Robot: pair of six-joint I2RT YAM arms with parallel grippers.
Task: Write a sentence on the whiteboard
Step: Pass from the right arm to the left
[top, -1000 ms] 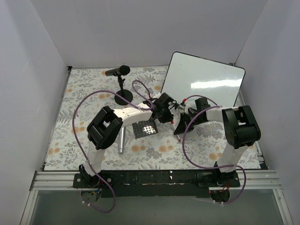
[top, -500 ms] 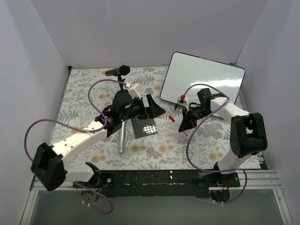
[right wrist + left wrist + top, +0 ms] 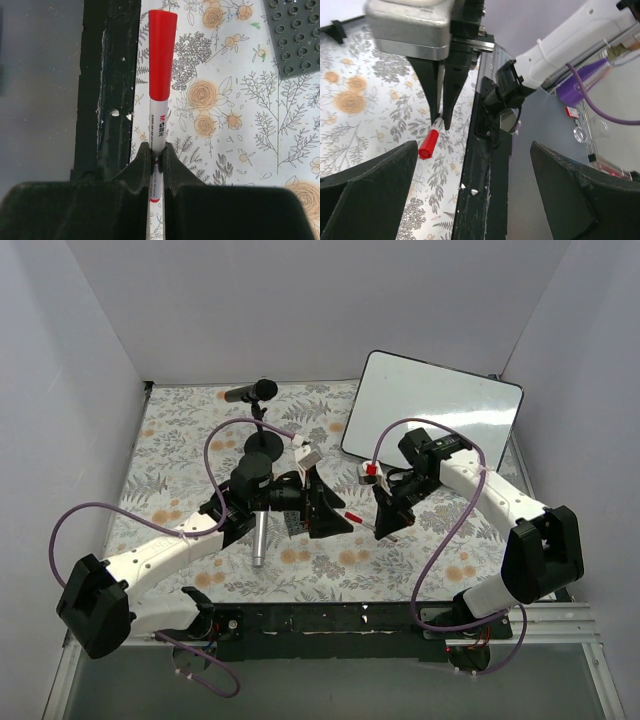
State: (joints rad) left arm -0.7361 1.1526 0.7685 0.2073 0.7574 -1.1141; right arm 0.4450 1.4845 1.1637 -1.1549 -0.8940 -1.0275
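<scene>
The whiteboard (image 3: 430, 410) leans at the back right, glossy and white; the sentence is not in view on it. My right gripper (image 3: 385, 523) (image 3: 156, 155) hovers over the floral mat, shut on a white marker (image 3: 159, 125) whose red cap (image 3: 162, 55) (image 3: 353, 516) is on and points toward the left gripper. My left gripper (image 3: 322, 508) (image 3: 475, 200) stands wide open just left of that cap, with nothing between its fingers (image 3: 365, 185). In the left wrist view the red cap (image 3: 431, 142) sticks out below the right gripper's closed jaws.
A black microphone on a round stand (image 3: 255, 395) is at the back left. A silver cylinder (image 3: 258, 538) lies under the left arm. A dark studded plate (image 3: 295, 35) lies on the mat. Purple cables loop off both arms. The black base rail (image 3: 330, 618) runs along the near edge.
The left gripper went from nearly shut beside the right gripper to wide open, and it rose as its arm swung out. The right gripper kept the marker and shifted slightly forward-left.
</scene>
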